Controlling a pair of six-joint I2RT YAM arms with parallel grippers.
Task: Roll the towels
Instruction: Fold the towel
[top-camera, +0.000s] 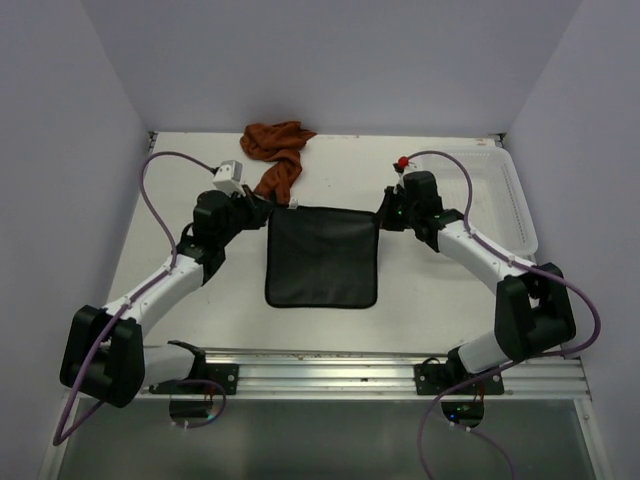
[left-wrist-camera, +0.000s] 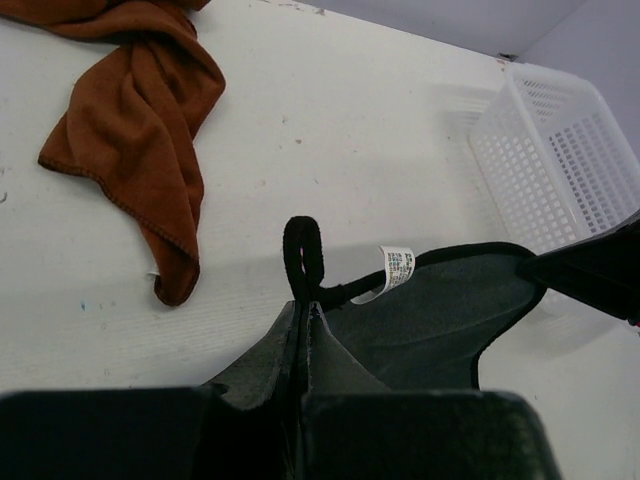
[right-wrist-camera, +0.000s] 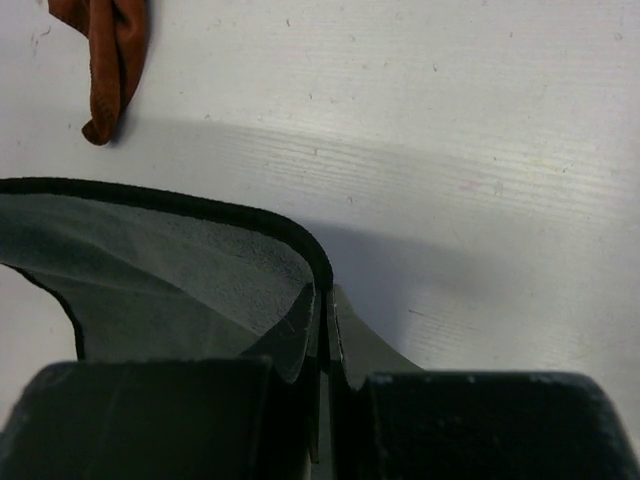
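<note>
Spreading looks to be the step in hand: each arm pinches a far corner of a dark grey towel, which lies nearly square on the desk between the two arms, its near edge flat and closest to the bases. The helper's bright blue does not show; in all three views this cloth reads dark grey to black.

The left gripper has its jaws shut on the corner that carries a hanging loop and a small white care label; the cloth rises slightly from the desk into the pinch. The right gripper is likewise shut on the opposite far corner, with the hemmed edge curling up into the jaws.

By my judgement the next move calls for laying these corners flat and taut, then starting an even roll from one edge, both arms keeping level so the roll does not skew.

Farther off, the rust-brown towel lies crumpled at the desk's back edge, apart from both grippers and not yet rolled. A white mesh basket sits at the far right.
</note>
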